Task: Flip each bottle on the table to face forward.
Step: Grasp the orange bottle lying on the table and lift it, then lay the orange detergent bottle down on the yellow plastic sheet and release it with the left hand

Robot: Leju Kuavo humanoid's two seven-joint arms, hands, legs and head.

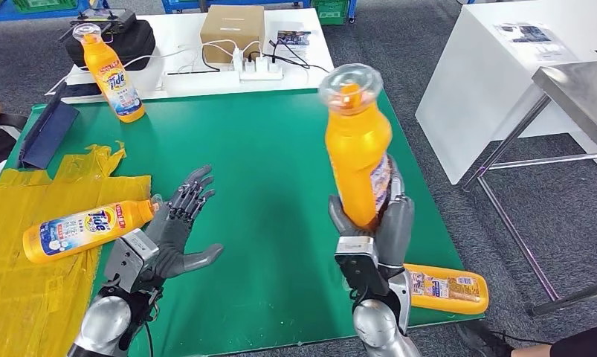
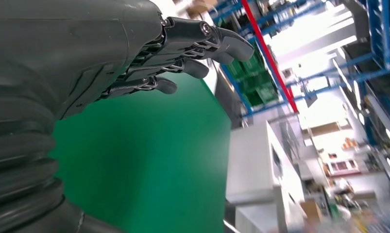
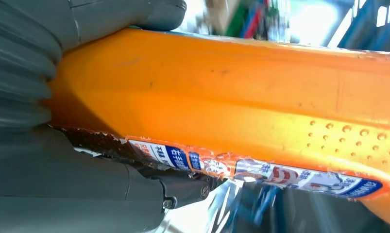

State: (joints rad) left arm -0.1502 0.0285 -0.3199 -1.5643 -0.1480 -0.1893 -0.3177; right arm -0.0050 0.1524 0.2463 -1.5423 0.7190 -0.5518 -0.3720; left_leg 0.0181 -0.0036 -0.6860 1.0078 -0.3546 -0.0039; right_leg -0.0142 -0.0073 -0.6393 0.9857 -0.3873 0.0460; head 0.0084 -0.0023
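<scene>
Green bench (image 1: 280, 163), with yellow plastic sheeting (image 1: 35, 223) over its left near corner and a white table (image 1: 184, 67) butted against its far edge.

Four orange bottles. One stands upright at the far left edge (image 1: 115, 74), label toward the camera. One lies on its side on the sheeting (image 1: 87, 229), long axis running left to right, cap end just beside the left hand. One lies at the near right edge (image 1: 447, 288), partly behind the right forearm.

The fourth, the held bottle (image 1: 357, 149), is gripped low on its body by the right hand (image 1: 377, 230) and lifted clear of the bench. Long axis close to vertical, cap up, tipped slightly. Plain orange side toward the camera; label edge shows at its right, under the fingers (image 3: 183, 187).

Left hand (image 1: 178, 223) is empty, fingers spread, palm facing right, above the green.

Judgement: the label lies round to the right of the held bottle, so the turn is about its upright axis. The sheeting bottle is nearest the left hand.
</scene>
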